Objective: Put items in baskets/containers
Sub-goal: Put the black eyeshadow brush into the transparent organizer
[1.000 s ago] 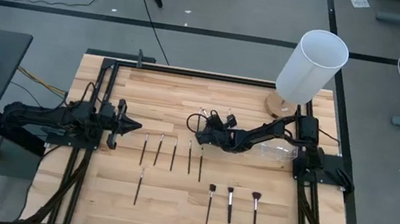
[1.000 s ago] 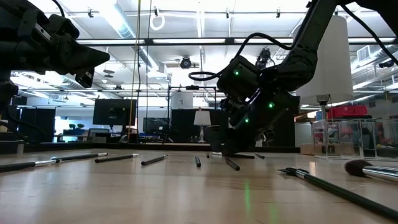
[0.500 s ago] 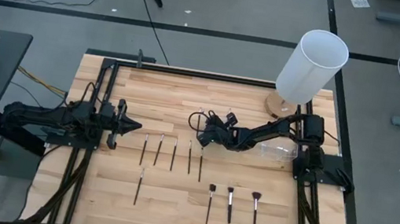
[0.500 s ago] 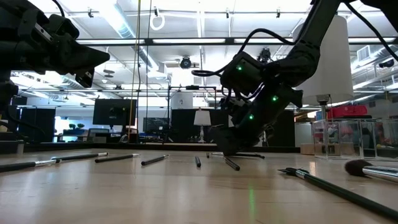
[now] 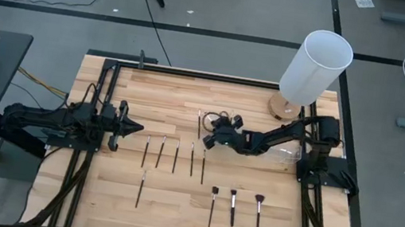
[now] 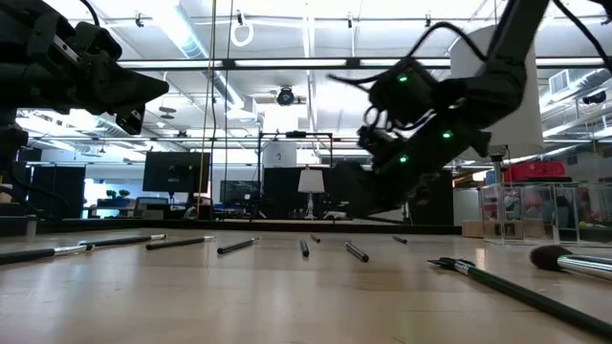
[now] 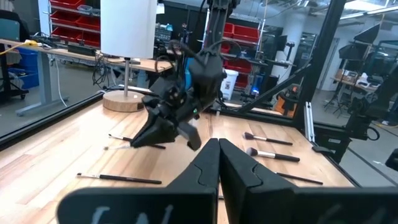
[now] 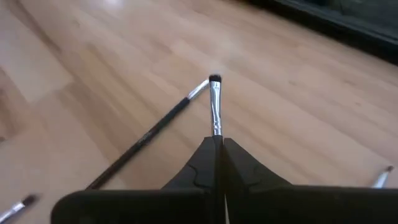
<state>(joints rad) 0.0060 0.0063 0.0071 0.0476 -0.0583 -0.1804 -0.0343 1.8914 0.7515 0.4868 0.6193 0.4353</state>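
A pale, light-brown wooden table with visible plank grain holds thin black brushes with silver collars. Two black robot arms reach over it. A tall white cylinder stands on a tan wooden base. The floor is grey.

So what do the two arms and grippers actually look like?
Both arms are matte black, jointed. The right arm carries looping black cables and green indicator lights near the wrist. The left gripper and right gripper each end in two dark, wedge-shaped fingers tapering to a point.
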